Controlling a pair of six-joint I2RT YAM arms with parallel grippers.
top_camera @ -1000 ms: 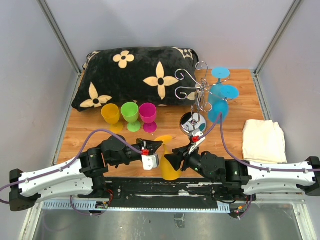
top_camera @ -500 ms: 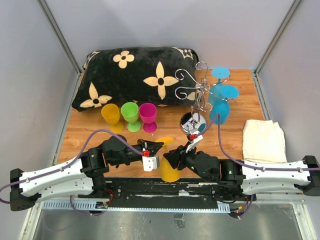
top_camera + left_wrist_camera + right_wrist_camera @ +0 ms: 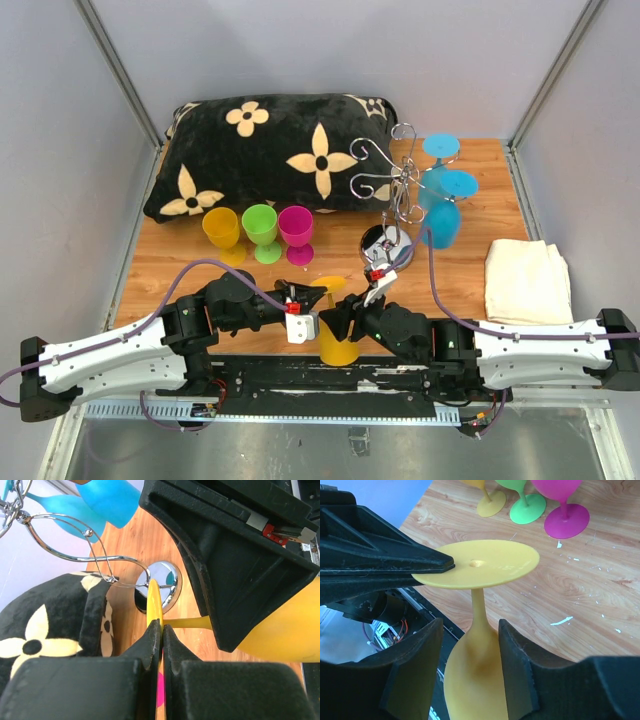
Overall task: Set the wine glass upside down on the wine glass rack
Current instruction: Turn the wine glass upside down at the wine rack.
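Left pincer (image 3: 161,626) clamps foot of yellow wine glass (image 3: 475,677); right pincer (image 3: 470,625) straddles its bowl, grip unclear

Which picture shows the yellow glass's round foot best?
The right wrist view: the whole foot shows as a flat disc, the left hand pinching its rim. The left wrist view shows it edge-on; the top view, small and partly hidden.

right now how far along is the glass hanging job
Done: two blue glasses already hang upside down on the wine glass rack. In hand: a yellow wine glass, its foot pinched by the left pincer, its bowl straddled by the right pincer. Left: carrying it to the rack and hanging it; three more glasses stand waiting.
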